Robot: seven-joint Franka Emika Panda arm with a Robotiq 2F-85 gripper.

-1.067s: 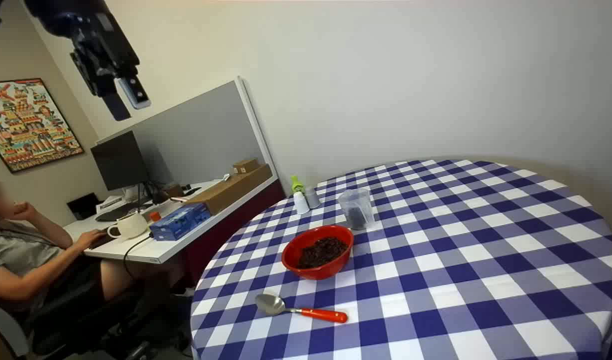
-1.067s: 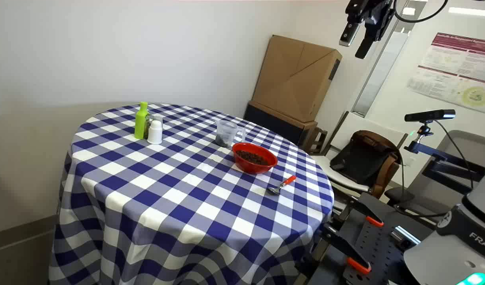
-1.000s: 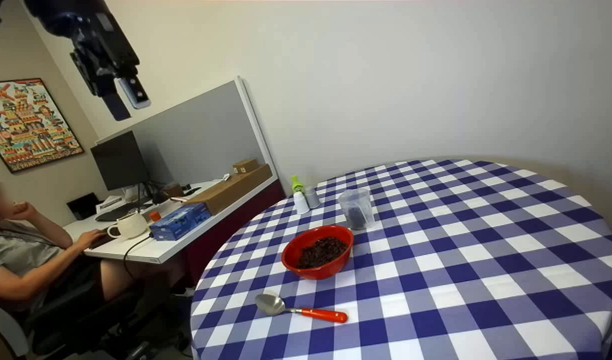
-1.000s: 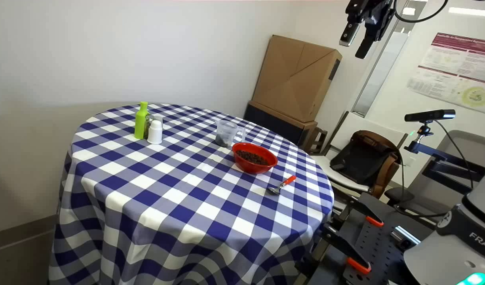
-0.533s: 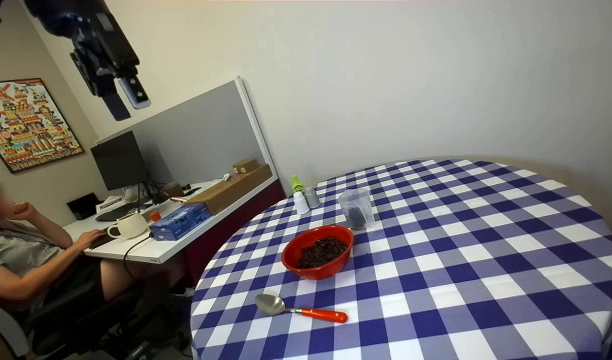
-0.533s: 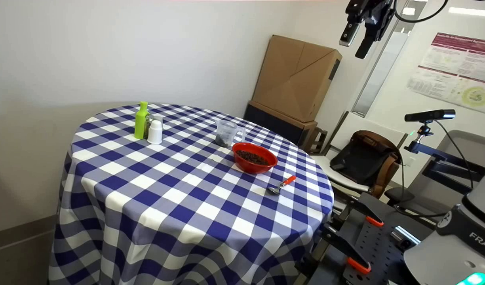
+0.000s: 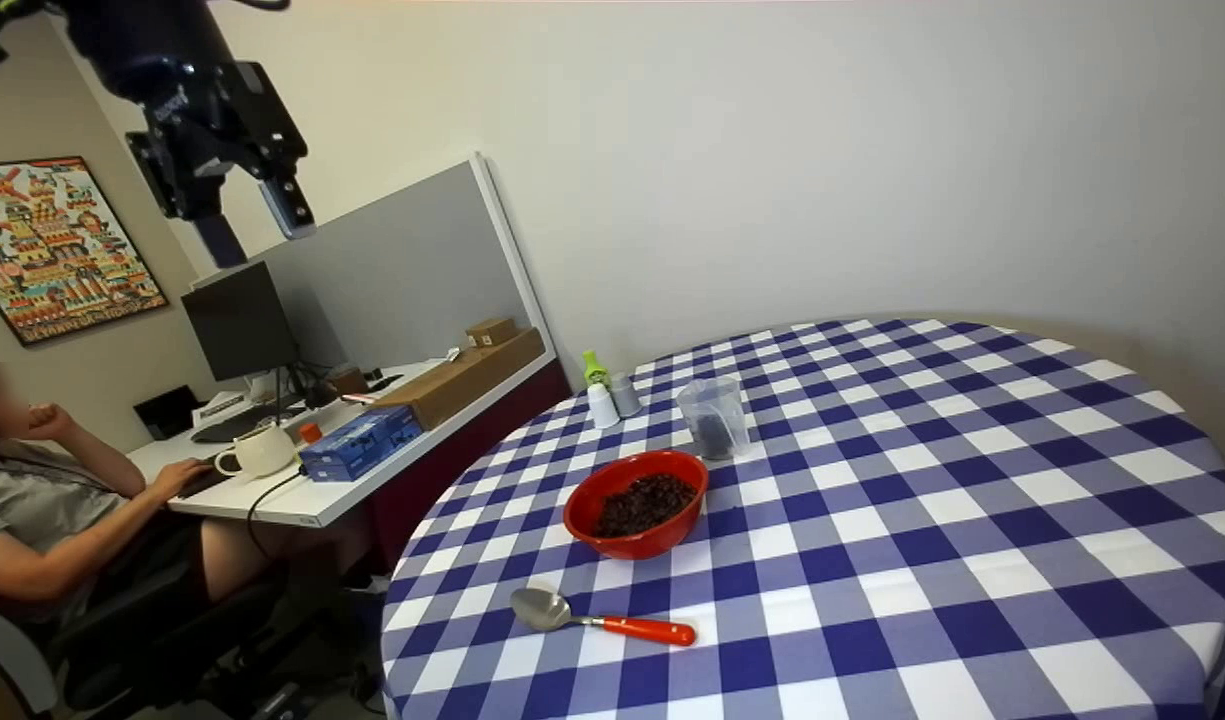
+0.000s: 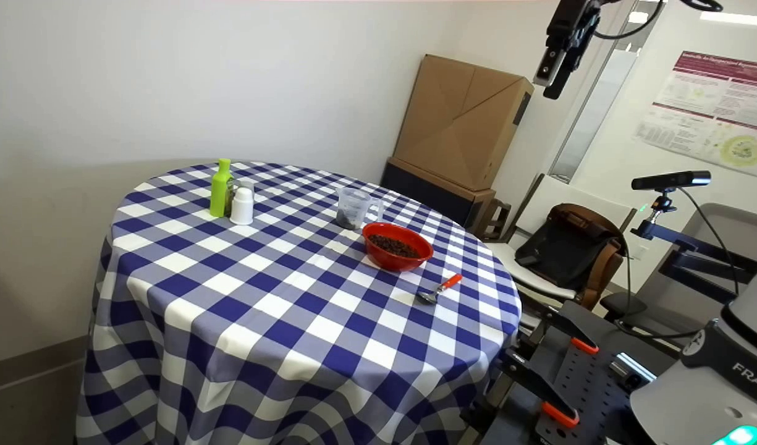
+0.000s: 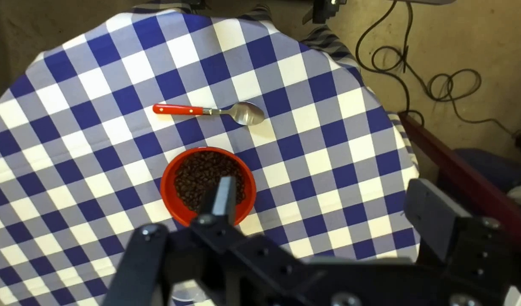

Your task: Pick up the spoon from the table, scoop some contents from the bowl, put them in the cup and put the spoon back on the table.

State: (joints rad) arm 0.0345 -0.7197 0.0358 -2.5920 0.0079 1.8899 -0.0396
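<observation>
Gripper [image 7: 264, 243], in an exterior view: hangs at upper left, well apart from the table [image 7: 972, 560]; lower in view than half a second ago, with a wider gap showing.
Spoon [image 7: 632, 627]: lies on the table, near the bowl [image 7: 594, 490]; unmoved.
Gripper [image 8: 547, 88], in an exterior view: also lower, and turned.
Cup [image 8: 353, 199]: stands upright just beside the bowl, with dark matter [image 8: 348, 220] in the bottom; unmoved.
Gripper [image 9: 326, 191], in the wrist view: with jaws spread wide, partly in front of the bowl.
Contents [image 9: 203, 172]: dark brown, inside the bowl.
</observation>
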